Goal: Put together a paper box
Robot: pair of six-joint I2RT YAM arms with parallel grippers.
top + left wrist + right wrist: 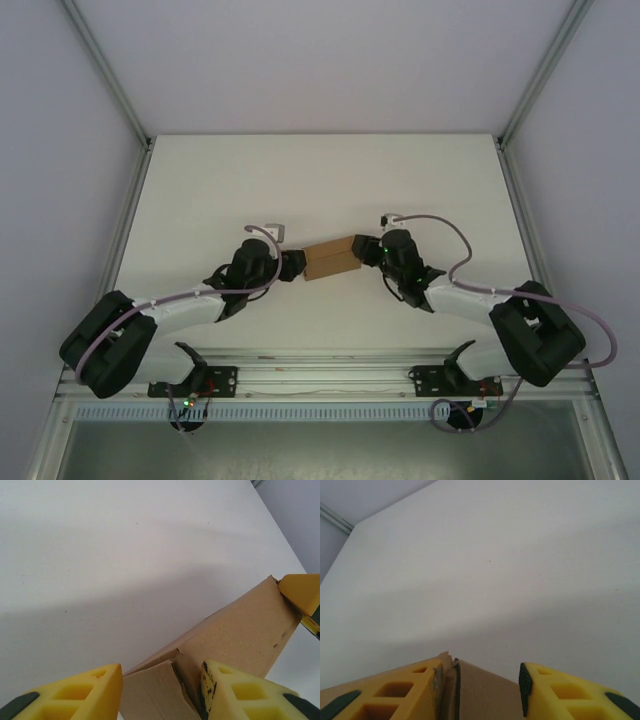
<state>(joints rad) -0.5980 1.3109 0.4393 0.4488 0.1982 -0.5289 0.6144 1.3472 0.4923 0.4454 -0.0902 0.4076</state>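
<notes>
Brown cardboard paper box point(333, 258) at middle of white desk point(320, 180) in top view, betw. left tool point(295, 265) & right tool point(368, 250), one at each end. Left wrist view: left tool point(161, 669) clamped on box's near end. Right wrist view: right tool point(481, 666) clamped on the other end.

Table point(320, 180): lying white and bare, filling the middle of the top view, spreading pale across the upper part of both wrist views.
Back wall point(320, 60): standing light grey along the top of the frame.
Frame posts point(103, 70): slanting down from upper left and upper right, meeting the table's far corners.
Rail point(320, 378): stretching silver across the lower frame.
Perforated strip point(250, 411): running just below the rail.
</notes>
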